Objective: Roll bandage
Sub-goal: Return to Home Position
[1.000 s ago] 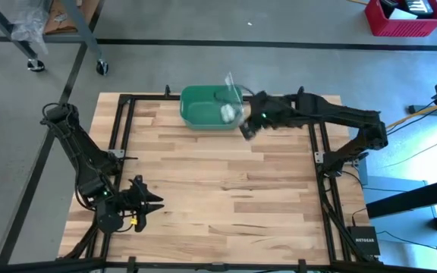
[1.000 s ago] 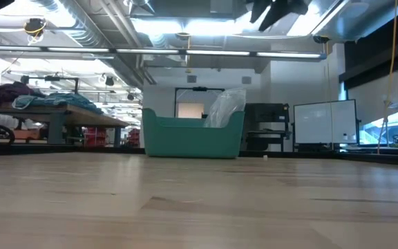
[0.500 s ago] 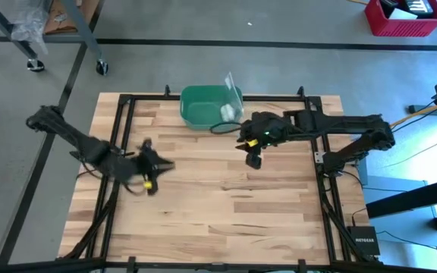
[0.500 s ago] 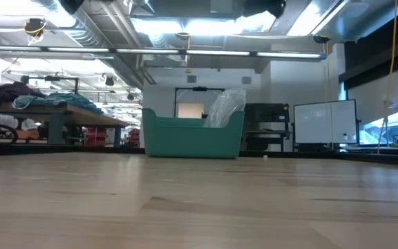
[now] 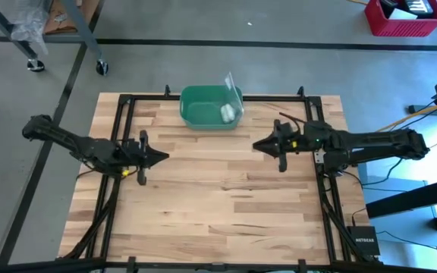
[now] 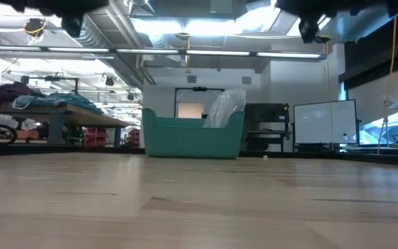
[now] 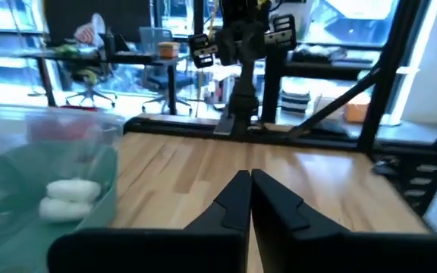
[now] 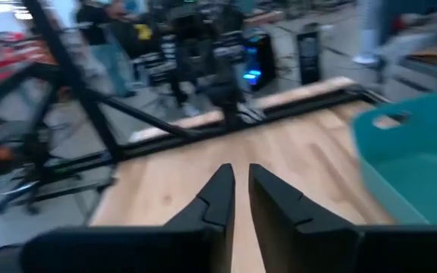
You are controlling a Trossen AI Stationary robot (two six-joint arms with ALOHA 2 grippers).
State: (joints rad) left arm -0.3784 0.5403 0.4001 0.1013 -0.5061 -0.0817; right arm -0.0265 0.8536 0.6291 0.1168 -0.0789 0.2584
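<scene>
Both my arms reach inward above the worktop (image 5: 203,197), stretched out nearly level, facing each other across the middle.

Left gripper (image 5: 164,157): points toward the centre, fingers (image 7: 234,199) pressed together tip to tip, nothing between them.

Right gripper (image 5: 255,145): points back at the left one, well apart from it. Fingers (image 8: 217,191) nearly together, a narrow slit between the tips, nothing held.

Low view: both arms show only as dark shapes along the upper edge.

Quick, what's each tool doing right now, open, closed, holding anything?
Left tool: closed, empty.
Right tool: nearly closed, narrow gap, empty.
</scene>
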